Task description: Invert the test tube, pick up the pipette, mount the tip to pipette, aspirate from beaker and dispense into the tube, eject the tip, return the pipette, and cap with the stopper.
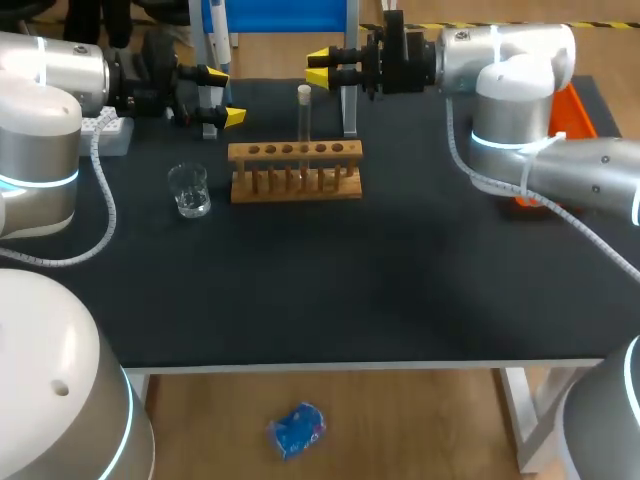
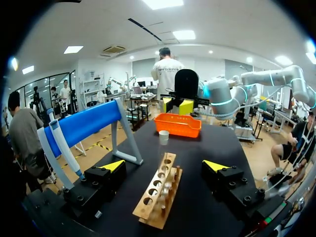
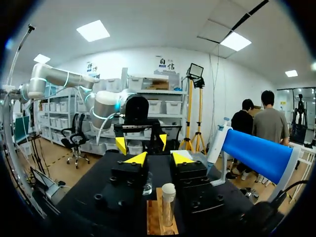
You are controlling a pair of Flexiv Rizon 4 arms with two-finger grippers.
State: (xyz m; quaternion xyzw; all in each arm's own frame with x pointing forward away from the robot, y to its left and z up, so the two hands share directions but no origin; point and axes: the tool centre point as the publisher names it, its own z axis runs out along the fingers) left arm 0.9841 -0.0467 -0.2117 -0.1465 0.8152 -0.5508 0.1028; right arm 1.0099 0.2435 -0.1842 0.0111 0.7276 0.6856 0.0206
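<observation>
A clear test tube (image 1: 304, 115) stands upright in the wooden rack (image 1: 295, 172) at the table's back middle. My right gripper (image 1: 320, 65) hovers level just above and behind the tube's top. In the right wrist view its jaws (image 3: 158, 158) stand narrow with nothing between the tips, and the tube (image 3: 168, 200) rises under the fingers. My left gripper (image 1: 226, 95) is wide open left of the rack, which lies ahead between its fingers (image 2: 164, 165). The pipette (image 2: 59, 148) hangs on the blue-topped stand (image 2: 86, 123). A glass beaker (image 1: 189, 190) sits left of the rack.
An orange bin (image 1: 575, 110) sits at the back right behind my right arm. A white tip box (image 1: 105, 130) lies at the far left under my left arm. The stand's legs (image 1: 349, 100) rise just behind the rack.
</observation>
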